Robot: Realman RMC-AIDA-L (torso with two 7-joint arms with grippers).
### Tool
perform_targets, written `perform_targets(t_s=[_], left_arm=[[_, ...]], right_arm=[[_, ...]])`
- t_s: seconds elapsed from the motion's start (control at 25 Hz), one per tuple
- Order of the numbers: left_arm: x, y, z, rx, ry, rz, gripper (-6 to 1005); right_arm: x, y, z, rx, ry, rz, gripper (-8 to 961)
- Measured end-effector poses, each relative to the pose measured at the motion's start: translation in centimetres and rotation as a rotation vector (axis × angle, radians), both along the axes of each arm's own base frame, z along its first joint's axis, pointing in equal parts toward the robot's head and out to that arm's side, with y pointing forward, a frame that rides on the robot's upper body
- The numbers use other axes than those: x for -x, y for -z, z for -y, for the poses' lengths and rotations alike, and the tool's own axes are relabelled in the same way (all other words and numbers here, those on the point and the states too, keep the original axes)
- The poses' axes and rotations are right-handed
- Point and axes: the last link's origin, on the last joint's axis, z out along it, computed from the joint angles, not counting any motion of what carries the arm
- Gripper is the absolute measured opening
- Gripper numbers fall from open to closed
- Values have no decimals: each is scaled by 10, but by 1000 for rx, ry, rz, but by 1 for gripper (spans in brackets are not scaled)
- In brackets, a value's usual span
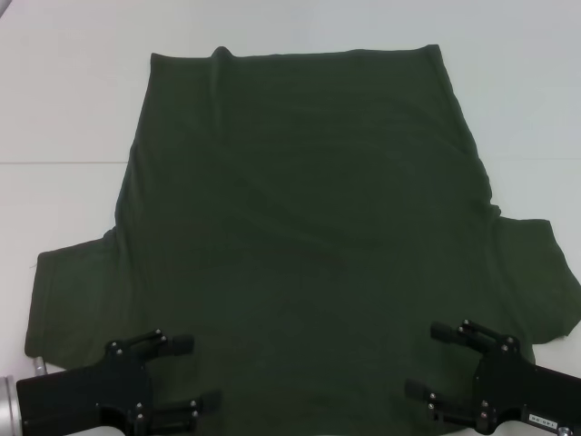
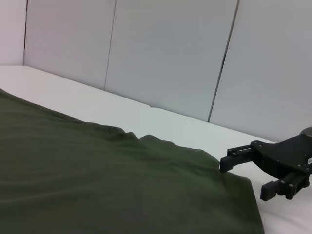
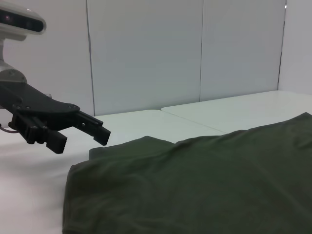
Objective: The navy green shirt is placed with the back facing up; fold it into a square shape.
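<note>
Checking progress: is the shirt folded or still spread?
Spread: the shirt lies flat, both sleeves out, no folds yet.

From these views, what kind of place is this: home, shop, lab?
Probably a lab or test cell, not a home. The shirt lies spread on a bare white table, plain white panel walls stand behind it, and both the left gripper and right gripper hover open-jawed over its near edge.

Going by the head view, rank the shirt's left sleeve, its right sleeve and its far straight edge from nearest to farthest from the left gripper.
From the left gripper, low on the left over the navy green shirt:
1. Left sleeve, just beside it on the left.
2. Right sleeve, across the shirt on the right.
3. Far straight edge, at the top; close to the right sleeve in rank.
</note>
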Motion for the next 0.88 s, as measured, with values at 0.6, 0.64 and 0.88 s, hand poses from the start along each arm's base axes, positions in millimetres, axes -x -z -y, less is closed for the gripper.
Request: perform_targets(t_s=[0.6, 0.64, 0.88], left_arm=[[-1, 0, -1, 6, -15, 11, 865], [-2, 0, -2, 10, -24, 18, 864], [-7, -7, -6, 64, -131, 103, 861]], right_arm=[[0, 0, 0, 1, -2, 0, 886], [0, 0, 0, 1, -2, 1, 886], [1, 0, 0, 4, -6, -6, 886]])
